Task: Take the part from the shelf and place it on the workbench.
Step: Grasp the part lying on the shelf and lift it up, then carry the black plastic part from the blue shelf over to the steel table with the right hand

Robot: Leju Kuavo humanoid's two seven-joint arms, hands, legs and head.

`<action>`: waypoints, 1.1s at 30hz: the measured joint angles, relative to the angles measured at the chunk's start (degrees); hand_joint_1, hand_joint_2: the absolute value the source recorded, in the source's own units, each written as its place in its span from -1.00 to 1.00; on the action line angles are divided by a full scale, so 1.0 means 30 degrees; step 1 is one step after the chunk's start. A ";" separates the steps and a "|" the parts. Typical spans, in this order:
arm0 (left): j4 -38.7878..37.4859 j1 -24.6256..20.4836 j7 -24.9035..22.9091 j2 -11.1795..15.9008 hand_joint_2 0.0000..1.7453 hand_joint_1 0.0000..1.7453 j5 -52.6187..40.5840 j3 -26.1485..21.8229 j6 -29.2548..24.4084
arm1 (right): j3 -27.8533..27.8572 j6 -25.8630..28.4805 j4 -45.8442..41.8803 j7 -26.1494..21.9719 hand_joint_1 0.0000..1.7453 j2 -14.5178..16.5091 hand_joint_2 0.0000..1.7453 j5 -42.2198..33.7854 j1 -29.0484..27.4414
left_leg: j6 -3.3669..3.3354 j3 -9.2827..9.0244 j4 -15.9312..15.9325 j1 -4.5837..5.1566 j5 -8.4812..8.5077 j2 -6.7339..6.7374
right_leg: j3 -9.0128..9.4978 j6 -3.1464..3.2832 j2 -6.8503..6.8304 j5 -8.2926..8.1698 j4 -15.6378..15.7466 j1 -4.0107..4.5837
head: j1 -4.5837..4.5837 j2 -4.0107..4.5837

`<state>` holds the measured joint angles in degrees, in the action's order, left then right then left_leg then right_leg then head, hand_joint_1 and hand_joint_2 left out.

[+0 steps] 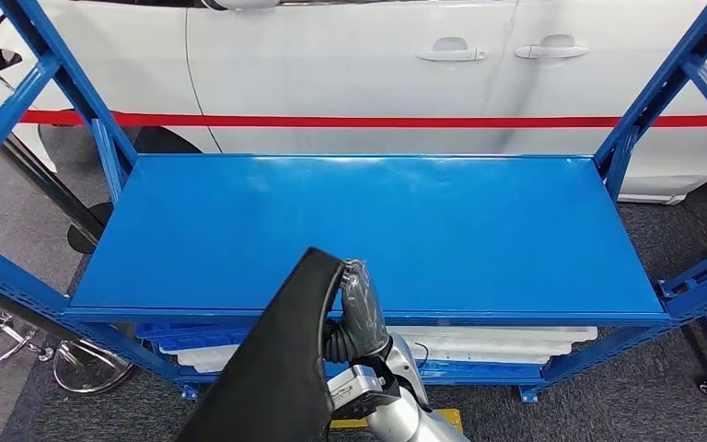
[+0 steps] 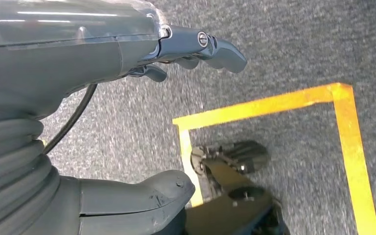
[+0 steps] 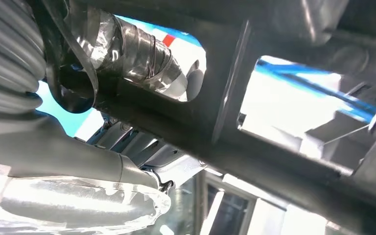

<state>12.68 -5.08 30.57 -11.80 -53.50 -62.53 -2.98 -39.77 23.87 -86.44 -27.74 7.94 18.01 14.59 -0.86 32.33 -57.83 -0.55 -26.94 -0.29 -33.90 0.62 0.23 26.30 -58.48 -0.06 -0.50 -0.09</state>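
The part (image 1: 272, 368) is a long black panel with a curved top edge, standing up in front of the blue shelf's front rim. My right hand (image 1: 362, 311) grips its right edge near the top. In the right wrist view the dark part (image 3: 284, 166) with its cut-out windows lies close across the picture, and my right hand (image 3: 54, 147) has a tape-wrapped finger (image 3: 132, 49) curled over it. The top board of the blue shelf (image 1: 377, 230) is bare. My left hand (image 2: 78, 54) hangs over the floor, fingers apart, holding nothing.
A white car (image 1: 377, 64) with a red belt in front of it stands right behind the shelf. Blue uprights (image 1: 18, 101) frame both sides. White trays (image 1: 479, 343) lie on the lower level. Chrome metal pieces (image 1: 0, 341) sit on the floor at left. Yellow floor tape (image 2: 274, 105) marks the grey carpet.
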 joint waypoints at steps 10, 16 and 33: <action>-0.0022 -0.0028 -0.0715 -0.0149 1.00 -1.00 -0.0021 -0.0366 0.0689 | -0.0164 0.0472 0.0249 -0.0208 1.00 -0.0104 1.00 0.0534 -0.1160 | 0.0460 0.0541 -0.2188 -0.0210 -0.1083 0.0027 | -0.0138 0.0294 -0.0104 -0.0168 -0.0135 -0.0133 | 0.0004 0.0000; -0.0026 -0.0044 -0.1466 -0.0210 1.00 -1.00 -0.0588 -0.0340 0.0528 | -0.0195 0.0843 0.0218 0.0064 1.00 -0.0171 1.00 0.0916 -0.1542 | -0.0247 -0.0223 -0.0075 -0.0085 -0.0010 0.0015 | -0.0356 -0.0439 -0.0038 -0.0197 -0.0303 -0.0120 | -0.0004 0.0000; -0.0060 -0.0077 -0.1634 -0.0638 1.00 -1.00 -0.0410 -0.0257 0.0652 | -0.0200 0.0601 -0.0348 0.0459 1.00 -0.0514 1.00 0.1372 -0.1930 | 0.0156 0.2209 -0.0902 0.0060 0.0795 0.0121 | 0.1679 0.0328 -0.0190 0.0749 0.0670 -0.0107 | 0.0002 0.0000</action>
<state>12.50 -5.31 25.67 -13.72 -54.73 -63.30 -1.03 -40.37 25.67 -87.49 -26.36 6.40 22.12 8.80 -0.40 38.95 -60.53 -0.38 -24.55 0.07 -28.86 1.61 -0.34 28.55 -56.47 -0.39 -0.50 -0.09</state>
